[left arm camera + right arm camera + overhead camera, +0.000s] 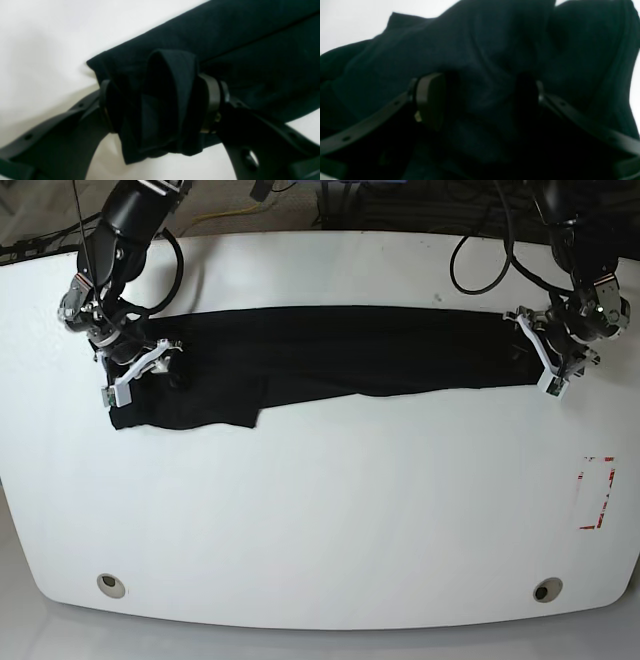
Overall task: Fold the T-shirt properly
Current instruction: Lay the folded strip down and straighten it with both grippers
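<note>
The black T-shirt [350,350] lies folded into a long band across the far half of the white table [320,510]. My left gripper [540,365] is at the band's right end. In the left wrist view a bunched corner of the T-shirt [250,50] stands squeezed in folds between the pads of that gripper [157,105]. My right gripper [140,370] is at the band's left end, where the cloth hangs lower. In the right wrist view the T-shirt [470,45] fills the gap between the pads of that gripper [482,102], though the image is very dark.
A red-marked rectangle [597,492] sits near the table's right edge. Two round holes [111,584] [546,589] are near the front edge. Cables lie behind the table's far edge.
</note>
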Available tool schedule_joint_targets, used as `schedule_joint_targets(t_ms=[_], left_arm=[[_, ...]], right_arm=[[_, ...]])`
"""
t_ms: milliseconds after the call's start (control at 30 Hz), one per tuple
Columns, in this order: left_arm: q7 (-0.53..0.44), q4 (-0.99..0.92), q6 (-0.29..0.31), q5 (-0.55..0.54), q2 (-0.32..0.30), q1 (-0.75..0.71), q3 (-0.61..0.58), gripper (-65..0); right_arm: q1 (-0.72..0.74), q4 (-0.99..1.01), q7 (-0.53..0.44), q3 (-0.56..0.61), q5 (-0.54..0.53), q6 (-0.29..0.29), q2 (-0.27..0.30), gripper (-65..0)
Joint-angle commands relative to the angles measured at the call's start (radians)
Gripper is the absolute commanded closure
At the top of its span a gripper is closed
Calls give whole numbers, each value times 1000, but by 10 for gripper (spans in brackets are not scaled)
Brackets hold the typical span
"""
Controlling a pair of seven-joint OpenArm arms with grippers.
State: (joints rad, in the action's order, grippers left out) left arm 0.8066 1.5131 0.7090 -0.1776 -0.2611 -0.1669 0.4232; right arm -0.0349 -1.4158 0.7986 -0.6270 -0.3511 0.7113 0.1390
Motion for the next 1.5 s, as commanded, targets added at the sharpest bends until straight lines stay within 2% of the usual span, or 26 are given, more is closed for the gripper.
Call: schedule_joint_targets(t_ms=[0, 67, 133, 367, 467, 600, 900, 1067, 1233, 1333, 1400, 1467], left_arm=[[52, -88, -11, 91, -8, 48, -4, -374], [50, -119, -11, 89, -8, 82, -2, -374], [52, -121, -11, 88, -8, 100, 1, -374], [53, -72, -11, 83, -5, 128, 1, -376], [58, -58, -11, 83, -4, 143, 1, -376], [56, -61, -11, 83, -4, 146, -1, -376], [55, -61, -11, 83, -4, 145, -2, -376], [55, -61, -11, 83, -4, 140, -2, -376], [55, -61, -11, 83, -4, 140, -2, -376], [55, -61, -11, 83, -4, 140, -2, -376], [53, -61, -11, 83, -4, 139, -2, -376], [53, -61, -11, 83, -4, 139, -2, -376]], right_arm=[[114, 120, -31, -4, 125, -13, 29, -426], [160, 169, -58, -6, 162, -13, 32, -425], [172, 148, -46, -9, 165, -13, 43, -425], [172, -72, 106, -9, 163, -13, 37, -430], [172, -92, 134, -9, 162, -13, 37, -426], [172, -104, 149, -12, 94, -13, 46, -431], [290, 86, 141, -4, 83, -13, 66, -431], [352, 223, 92, -3, 83, -13, 66, -431], [358, 214, 92, -3, 83, -13, 44, -420], [356, 198, 87, -3, 83, -13, 34, -349], [356, 198, 84, -3, 83, -13, 34, -244], [356, 200, 77, -1, 83, -13, 35, -176]])
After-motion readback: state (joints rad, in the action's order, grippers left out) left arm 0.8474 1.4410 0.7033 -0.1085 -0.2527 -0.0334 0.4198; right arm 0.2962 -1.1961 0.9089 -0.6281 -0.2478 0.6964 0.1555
